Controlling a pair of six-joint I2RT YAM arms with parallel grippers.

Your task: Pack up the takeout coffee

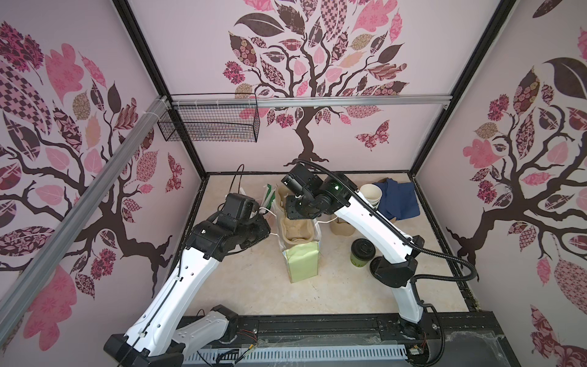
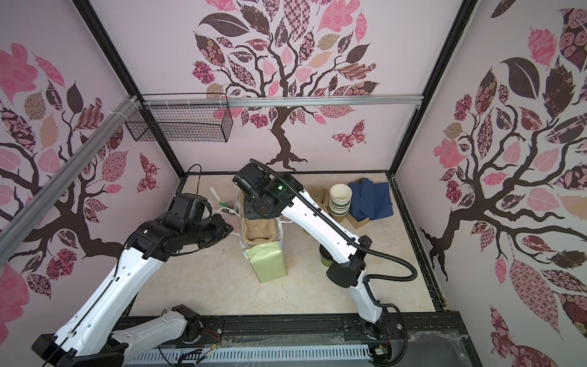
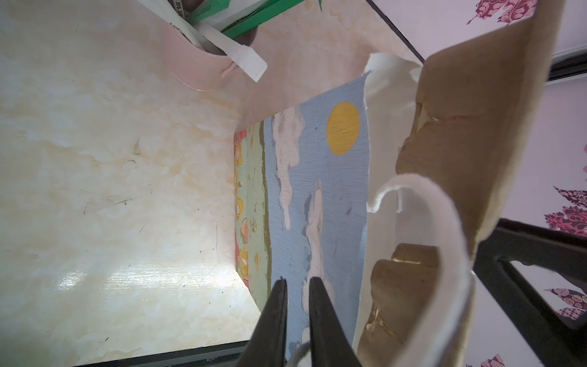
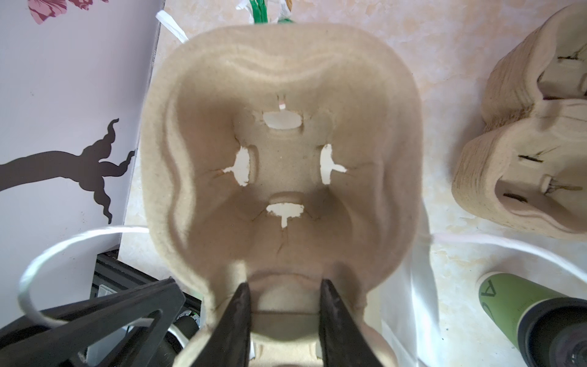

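Observation:
The takeout coffee, a green cup with a black lid, stands on the table right of the paper bag, beside the right arm; in the right wrist view the coffee is at the edge. In the bag's open mouth sits a pulp cup carrier. My right gripper reaches down into the bag, shut on the middle ridge of the carrier. My left gripper is at the bag's left side, nearly shut, with the bag's white handle running between its fingers, next to the printed blue face of the bag.
Lidless cups are stacked at the back right beside a dark blue cloth. More pulp carriers are piled right of the bag. A pink cup of straws stands behind the left gripper. A wire basket hangs on the back wall.

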